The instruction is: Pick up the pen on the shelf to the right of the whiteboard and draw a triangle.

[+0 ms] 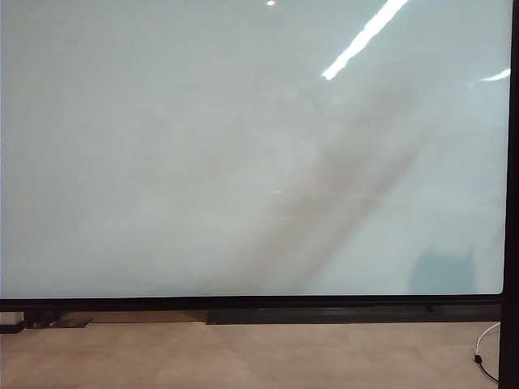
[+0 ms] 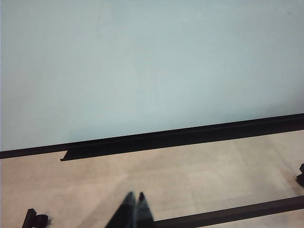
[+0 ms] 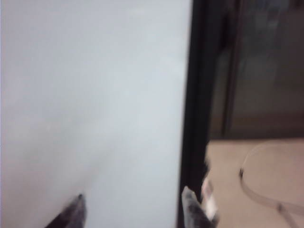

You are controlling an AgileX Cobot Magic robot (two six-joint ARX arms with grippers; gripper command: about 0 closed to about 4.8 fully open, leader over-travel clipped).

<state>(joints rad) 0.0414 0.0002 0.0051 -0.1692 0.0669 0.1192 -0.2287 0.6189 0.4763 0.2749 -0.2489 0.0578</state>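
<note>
The whiteboard (image 1: 243,146) fills most of the exterior view, glossy and blank, inside a thin black frame (image 1: 243,303). Neither gripper shows in that view. In the left wrist view my left gripper (image 2: 135,197) hangs over the beige floor in front of the whiteboard (image 2: 142,61), its dark fingertips pressed together and holding nothing. My right gripper (image 3: 134,204) is open before the whiteboard's (image 3: 95,95) right edge, one fingertip (image 3: 78,204) over the board and the other (image 3: 190,202) at the black frame (image 3: 194,118). A small, blurred whitish thing (image 3: 209,192) sits just past the frame; I cannot tell whether it is the pen.
Beige floor (image 1: 243,356) runs below the board, with a pale cable (image 1: 482,352) looping at the right. A dark bar (image 2: 237,213) and small black fittings (image 2: 35,219) lie on the floor near the left gripper. Dark glass panels (image 3: 266,66) stand beyond the frame.
</note>
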